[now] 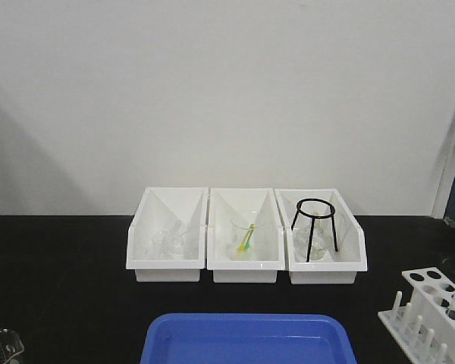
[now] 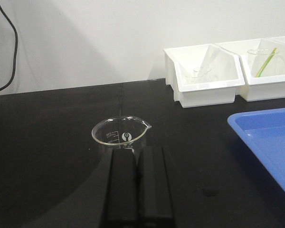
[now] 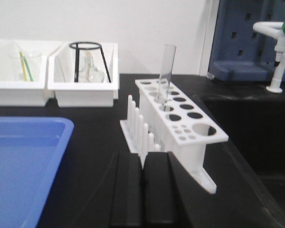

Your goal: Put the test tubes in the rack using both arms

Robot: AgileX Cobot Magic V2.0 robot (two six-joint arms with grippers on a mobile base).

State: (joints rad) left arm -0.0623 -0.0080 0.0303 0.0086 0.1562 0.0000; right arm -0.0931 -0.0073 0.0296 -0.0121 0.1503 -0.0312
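One slim clear glass test tube [image 3: 166, 71] stands in the white plastic rack [image 3: 180, 118] at near right — blue tray [image 1: 246, 341] left, white bins [image 1: 246, 235] far. Both grippers [image 2: 137, 185] [image 3: 143, 190] closed, empty.

The rack [image 3: 178, 118] is smooth white plastic; its test tube [image 3: 165, 71] is clear glass. The tabletop [image 2: 47, 142] looks matt black; the tray [image 1: 246, 340] is glossy blue plastic.
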